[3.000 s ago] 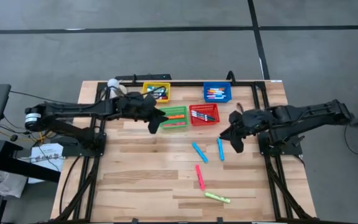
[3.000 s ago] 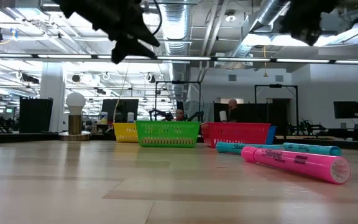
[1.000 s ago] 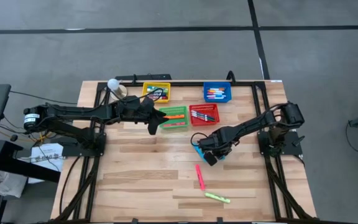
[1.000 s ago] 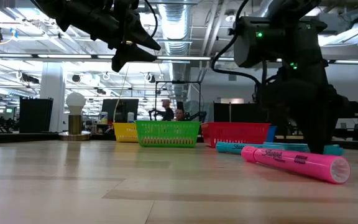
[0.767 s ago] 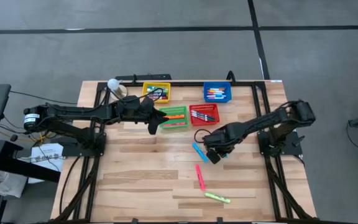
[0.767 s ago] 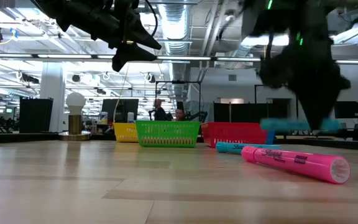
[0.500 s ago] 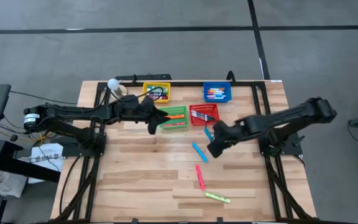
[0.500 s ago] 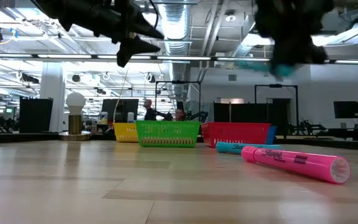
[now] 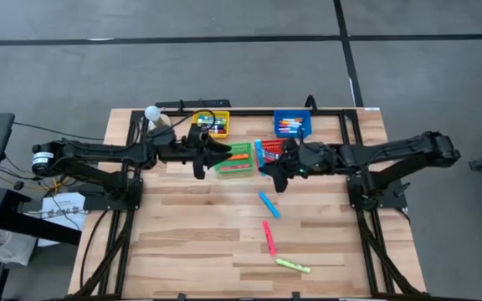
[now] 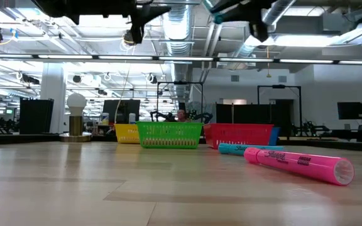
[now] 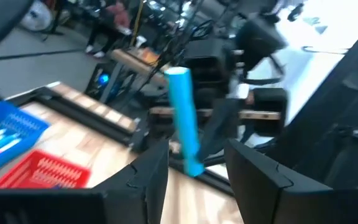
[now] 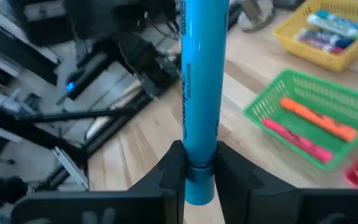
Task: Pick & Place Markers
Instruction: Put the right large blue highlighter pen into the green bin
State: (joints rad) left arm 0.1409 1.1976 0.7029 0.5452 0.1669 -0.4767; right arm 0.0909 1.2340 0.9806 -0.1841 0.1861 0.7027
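A wooden table (image 9: 191, 242) carries four mesh baskets along its far side: yellow basket (image 9: 211, 124), blue basket (image 9: 293, 124), green basket (image 9: 234, 157) and red basket (image 9: 274, 153), each w/ markers already inside, not sorted by colour. Both arms reach in toward the middle of that row.

The right gripper (image 9: 268, 165) hovers above the table btwn the green and red baskets, fingers clamped on a blue marker (image 12: 199, 93) near one end; the barrel sticks straight out past the fingertips, as the right wrist view shows. Held this way, it looks ready for a handover to the left gripper. The left gripper (image 9: 216, 152) hangs over the near edge of the green basket w/ fingers (image 11: 148, 171) parted and nothing btwn them; its wrist cam looks across at the carried blue marker, so it seems to be waiting to take it from the other arm.

Three markers lie loose on the boards nearer the front: a second blue marker (image 9: 268, 205), a pink marker (image 9: 269, 237) and a yellow-green marker (image 9: 292, 266), well apart from the baskets, not yet picked.

Vs. 1 s ago: the right arm was low over the two blue markers at mid-table; now one of those is up in its grip and carried over toward the baskets. Only one blue marker remains on the wood. The left arm has shifted only slightly.
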